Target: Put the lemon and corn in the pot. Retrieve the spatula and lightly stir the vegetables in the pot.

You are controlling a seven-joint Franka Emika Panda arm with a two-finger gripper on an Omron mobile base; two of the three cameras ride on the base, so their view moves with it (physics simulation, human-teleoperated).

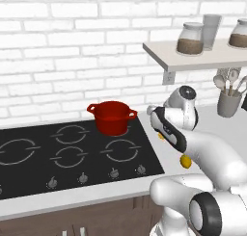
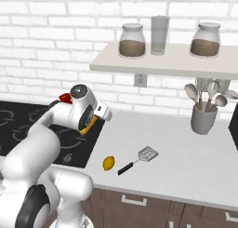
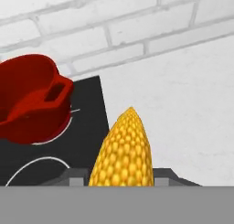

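Stovetop edge: my gripper (image 3: 121,184) clamps the corn (image 3: 123,152), cob pointing forward, pot (image 3: 32,99) ahead and up-left in hand view.

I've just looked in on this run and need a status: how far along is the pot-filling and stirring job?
Nothing is in the pot yet as far as its visible inside shows. In hand: the gripper is shut on the corn, near the pot on the stove. Left: dropping the corn in, fetching the lemon from the counter, then picking up the spatula beside it and stirring.
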